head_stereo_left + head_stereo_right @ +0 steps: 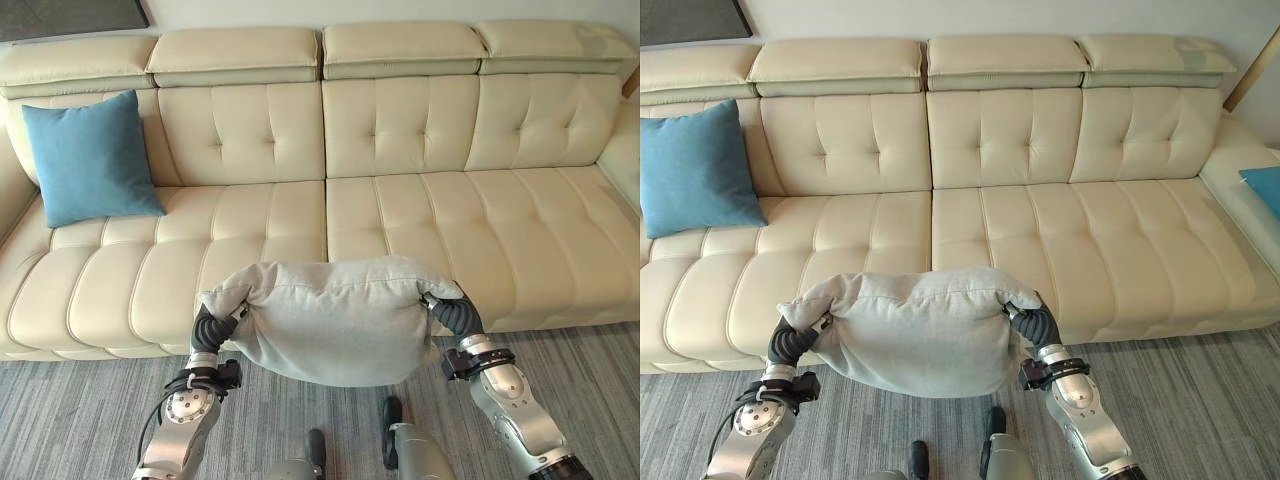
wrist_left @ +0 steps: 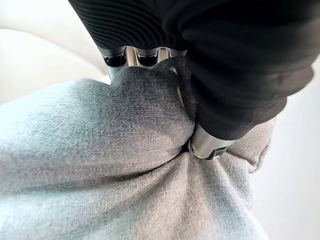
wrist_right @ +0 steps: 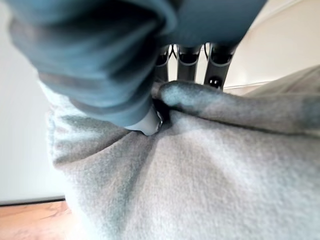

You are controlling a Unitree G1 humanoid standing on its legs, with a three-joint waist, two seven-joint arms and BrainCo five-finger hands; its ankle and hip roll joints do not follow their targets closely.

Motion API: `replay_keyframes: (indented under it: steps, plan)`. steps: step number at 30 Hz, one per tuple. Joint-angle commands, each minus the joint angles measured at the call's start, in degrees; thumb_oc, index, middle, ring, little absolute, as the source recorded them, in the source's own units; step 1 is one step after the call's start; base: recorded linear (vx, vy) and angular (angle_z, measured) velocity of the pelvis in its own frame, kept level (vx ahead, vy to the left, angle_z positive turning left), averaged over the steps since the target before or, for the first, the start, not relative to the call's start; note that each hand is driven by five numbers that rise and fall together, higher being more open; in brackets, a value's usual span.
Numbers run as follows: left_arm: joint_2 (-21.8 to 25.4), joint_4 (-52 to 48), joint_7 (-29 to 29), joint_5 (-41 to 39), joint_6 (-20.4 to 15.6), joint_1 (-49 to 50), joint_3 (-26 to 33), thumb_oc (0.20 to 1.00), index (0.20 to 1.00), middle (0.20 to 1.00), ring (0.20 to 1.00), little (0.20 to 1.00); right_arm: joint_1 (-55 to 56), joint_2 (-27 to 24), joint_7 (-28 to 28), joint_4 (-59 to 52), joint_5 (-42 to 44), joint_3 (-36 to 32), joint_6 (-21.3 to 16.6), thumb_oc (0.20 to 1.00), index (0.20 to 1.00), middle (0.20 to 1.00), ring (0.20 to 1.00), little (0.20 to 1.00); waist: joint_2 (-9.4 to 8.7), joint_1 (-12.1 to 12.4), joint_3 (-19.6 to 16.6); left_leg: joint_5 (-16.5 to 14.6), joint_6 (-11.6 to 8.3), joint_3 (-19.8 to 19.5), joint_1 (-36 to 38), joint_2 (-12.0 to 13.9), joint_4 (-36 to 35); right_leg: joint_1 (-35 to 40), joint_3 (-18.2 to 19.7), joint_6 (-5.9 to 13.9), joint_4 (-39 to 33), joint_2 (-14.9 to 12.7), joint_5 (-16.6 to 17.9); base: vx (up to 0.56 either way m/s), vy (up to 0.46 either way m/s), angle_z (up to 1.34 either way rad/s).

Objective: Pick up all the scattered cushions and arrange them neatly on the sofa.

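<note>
The robot is holding one grey cushion (image 1: 335, 325) in front of the sofa (image 1: 400, 225), above the striped grey carpet (image 1: 600, 380). The cushion is hanging between the two hands, at about 6 o'clock in the head views, and its upper edge is overlapping the front edge of the seat.

The left hand (image 1: 212, 328) is gripping the cushion's corner at the 9 o'clock side. In the left wrist view the fingers (image 2: 136, 56) are going behind the grey cloth and the thumb (image 2: 210, 142) is pressing into it from the front, so the hand is pinching the cloth. The right hand (image 1: 452, 312) is gripping the opposite corner at the 3 o'clock side. In the right wrist view its fingers (image 3: 189, 62) are standing behind a fold of the cloth and the thumb (image 3: 147, 120) is pushing into it, so this hand is also pinching the cushion.

One blue cushion (image 1: 90, 158) is leaning upright against the backrest at about 10 o'clock, on the seat near the sofa's end. In the right eye view a second blue cushion (image 1: 1265, 188) is showing only a corner at about 3 o'clock, on the sofa's side part. In total I am counting three cushions: one grey and two blue. The sofa is cream leather with four headrest pads along the top.
</note>
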Motion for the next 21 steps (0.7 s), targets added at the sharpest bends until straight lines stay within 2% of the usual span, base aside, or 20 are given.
replay_keyframes:
  steps: [1, 3, 4, 6, 8, 11, 12, 13, 14, 16, 17, 21]
  plan:
    - [0.67, -4.34, -1.43, 2.33, -4.35, -4.39, 0.45, 0.200, 0.200, 0.200, 0.200, 0.200, -2.28, 1.38, 1.31, -5.45, 1.46, -2.65, -5.41, 0.200, 0.200, 0.200, 0.200, 0.200, -0.41, -2.18, -1.64, -10.41, -2.65, -3.48, 12.97, -2.93, 1.82, 3.13, -2.92, 1.46, -6.48, 2.28, 6.66, 0.35, -0.195, 0.60]
    - [-0.03, -4.20, -1.95, 2.39, -4.60, -4.29, 0.12, 0.200, 0.200, 0.200, 0.200, 0.200, -1.51, 0.94, 2.04, -5.62, 1.64, -3.37, -5.73, 0.200, 0.200, 0.200, 0.200, 0.200, -0.40, -2.54, -2.50, -8.79, -4.50, -3.43, 12.93, -1.87, 3.39, 4.64, -2.52, 0.25, -6.10, 2.47, 7.66, 0.34, -0.233, 0.72]
    - [-0.57, -3.95, -1.91, 2.09, -4.62, -4.24, -0.06, 0.200, 0.200, 0.200, 0.200, 0.200, -1.34, 0.35, 2.15, -5.18, 1.76, -3.51, -5.92, 0.200, 0.200, 0.200, 0.200, 0.200, 0.17, -2.60, -2.81, -7.12, -6.12, -3.30, 12.48, -0.59, 6.10, 5.41, -3.03, -0.45, -5.35, 3.13, 7.52, 0.29, -0.248, 0.66]
    - [-0.83, -3.95, -2.62, 1.70, -4.60, -4.45, -0.15, 0.200, 0.200, 0.200, 0.200, 0.200, -1.29, -0.81, 2.28, -5.32, 1.90, -4.23, -5.89, 0.200, 0.200, 0.200, 0.200, 0.200, 0.04, -3.19, -3.10, -2.92, -8.28, -2.64, 9.03, 1.31, 12.61, 6.56, -4.03, -1.70, -5.10, 2.85, 6.37, 0.22, -0.218, 0.37]
    - [-1.13, -3.90, -3.48, 1.41, -4.70, -4.35, -0.15, 0.200, 0.200, 0.200, 0.200, 0.200, -0.85, -1.79, 2.55, -5.13, 2.21, -5.08, -5.89, 0.200, 0.200, 0.200, 0.200, 0.200, 0.31, -3.54, -3.71, 0.04, -8.84, -1.12, 7.57, 3.89, 15.34, 7.87, -4.39, -3.27, -5.09, 3.73, 4.12, 0.21, -0.179, 0.13]
    - [-1.34, -3.01, -3.57, 1.77, -4.34, -4.57, -0.11, 0.200, 0.200, 0.200, 0.200, 0.200, -0.79, -2.81, 2.46, -4.48, 2.37, -5.71, -5.48, 0.200, 0.200, 0.200, 0.200, 0.200, 0.69, -3.49, -3.77, 4.10, -9.02, -0.75, 5.60, 5.14, 19.57, 8.96, -4.33, -5.05, -4.26, 5.23, 1.42, 0.22, -0.148, -0.08]
    - [-1.37, -3.23, -3.80, 1.48, -4.26, -4.66, 0.05, 0.200, 0.200, 0.200, 0.200, 0.200, -0.43, -2.82, 2.56, -4.49, 2.39, -6.13, -5.05, 0.200, 0.200, 0.200, 0.200, 0.200, 0.54, -3.50, -3.64, 4.34, -8.56, -0.15, 4.65, 5.74, 19.64, 9.38, -4.20, -5.30, -4.02, 5.12, 0.57, 0.25, -0.080, -0.11]
    - [-1.52, -3.19, -4.20, 1.32, -4.14, -5.03, -0.20, 0.200, 0.200, 0.200, 0.200, 0.200, 0.10, -3.09, 2.49, -4.46, 2.27, -7.01, -5.16, 0.200, 0.200, 0.200, 0.200, 0.200, 0.10, -3.31, -3.12, 1.56, -7.03, 1.71, 1.80, 7.09, 17.94, 10.39, -3.65, -5.29, -3.32, 4.63, -1.16, 0.17, -0.048, -0.04]
    - [-1.49, -3.18, -4.20, 1.33, -4.14, -5.08, -0.20, 0.200, 0.200, 0.200, 0.200, 0.200, 0.08, -3.06, 2.49, -4.46, 2.28, -7.03, -5.16, 0.200, 0.200, 0.200, 0.200, 0.200, -0.08, -3.33, -3.21, 1.81, -6.94, 1.73, 1.65, 6.87, 17.80, 10.24, -3.61, -5.27, -3.40, 4.42, -0.98, 0.16, -0.035, -0.01]
    - [-1.31, -2.94, -3.90, 1.25, -3.86, -5.92, -0.28, 0.200, 0.200, 0.200, 0.200, 0.200, -0.02, -3.19, 1.57, -3.98, 2.06, -8.01, -5.39, 0.200, 0.200, 0.200, 0.200, 0.200, -1.39, -2.82, -2.02, -1.57, -6.09, 2.66, -3.18, 7.37, 15.28, 11.86, -2.87, -5.08, -3.36, 3.33, -1.78, 0.10, 0.004, 0.02]
    - [-1.20, -2.89, -3.85, 1.37, -3.78, -6.29, -0.42, 0.200, 0.200, 0.200, 0.200, 0.200, -0.15, -3.17, 1.33, -3.79, 1.99, -8.21, -5.48, 0.200, 0.200, 0.200, 0.200, 0.200, -1.66, -2.66, -1.61, -1.74, -6.40, 2.33, -4.54, 7.51, 13.05, 12.17, -2.50, -4.86, -3.30, 3.05, -2.05, 0.10, 0.061, 0.19]
    - [-0.64, -2.70, -2.41, 1.77, -4.18, -8.41, -0.23, 0.200, 0.200, 0.200, 0.200, 0.200, -1.46, -3.21, -0.56, -2.82, 0.07, -8.85, -5.70, 0.200, 0.200, 0.200, 0.200, 0.200, -1.87, -1.38, -0.44, 3.55, -8.86, 1.11, -9.13, 9.06, 5.11, 14.12, -1.13, -4.06, -3.66, 2.27, -2.25, 0.10, 0.130, -0.04]
